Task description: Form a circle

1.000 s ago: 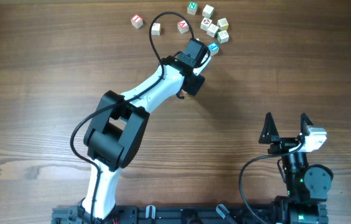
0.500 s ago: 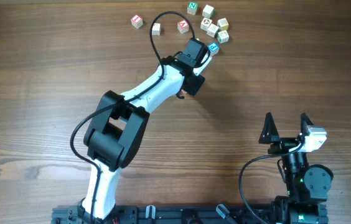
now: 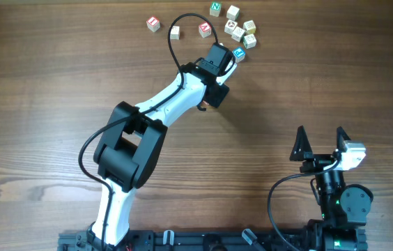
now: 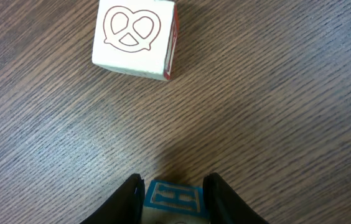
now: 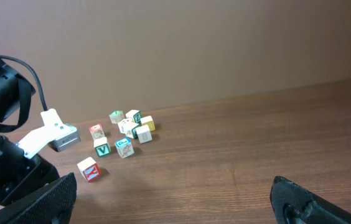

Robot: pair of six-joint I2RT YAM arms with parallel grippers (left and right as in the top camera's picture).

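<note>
My left gripper [image 3: 236,56] is shut on a teal-faced H cube [image 4: 174,200], which rests on the table with a finger pressed against each side. Just ahead of it lies a pale cube with a pretzel drawing and one red face [image 4: 135,37]. The circle shows only as a tight cluster of several pale letter cubes [image 3: 242,29] at the back of the table, well behind the H cube [image 3: 239,53]. My right gripper [image 3: 320,143] stands open near the front right, far from the cubes, with nothing between its fingers [image 5: 175,199].
Loose cubes lie left of the cluster: a red one [image 3: 153,23], a pale one [image 3: 175,32], another red one [image 3: 205,29] and a green one [image 3: 215,9]. The left arm's black cable [image 3: 172,31] loops over them. The left arm [image 3: 162,104] crosses the table's middle.
</note>
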